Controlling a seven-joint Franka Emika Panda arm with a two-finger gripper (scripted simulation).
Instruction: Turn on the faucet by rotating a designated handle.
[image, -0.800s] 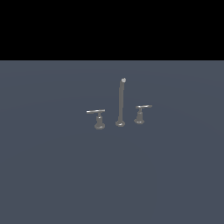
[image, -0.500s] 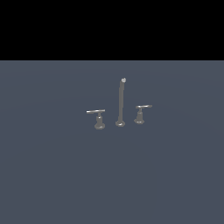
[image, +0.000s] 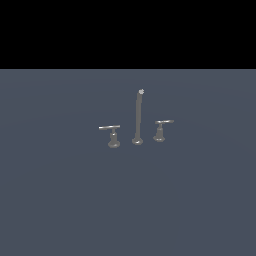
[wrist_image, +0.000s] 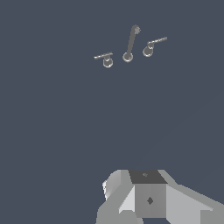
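1. Nearest, in the wrist view: only the pale blocky body of the gripper (wrist_image: 148, 197), low in the frame. No fingers showing, so cannot tell whether spread or closed. Nothing held that can be seen. Absent from the exterior view altogether.
2. Judging by that view, hung high and well back from the work, camera tilted down and forward across the floor (image: 60, 200). Wrist roughly square to the row of fittings.
3. Next, bare dark floor between gripper and faucet (image: 137, 141); well apart, no contact anywhere.
4. Farther on, three grey metal pieces in a row, each on its own base, none touching.
5. At the exterior view's right, the handle (image: 160, 132) (wrist_image: 149, 49): flared round base, short stem, thin crossbar on top lying about level. Shorter bar of the two, though only slightly so at this scale.
6. Likely rigid, smooth and slippery, turning stiffly about its upright stem; not fragile, not to be lifted. Best taken at the free end of the crossbar, far from the stem, for leverage: either pinched across the thin bar or pushed sideways with one finger.
7. In the middle, the tall thin spout (image: 137, 117) (wrist_image: 131, 41), upright, pale tip; just beside the handle, so worth avoiding on approach.
8. At the exterior view's left, the other handle (image: 113, 136) (wrist_image: 106, 61), with the longer bar; not the target.
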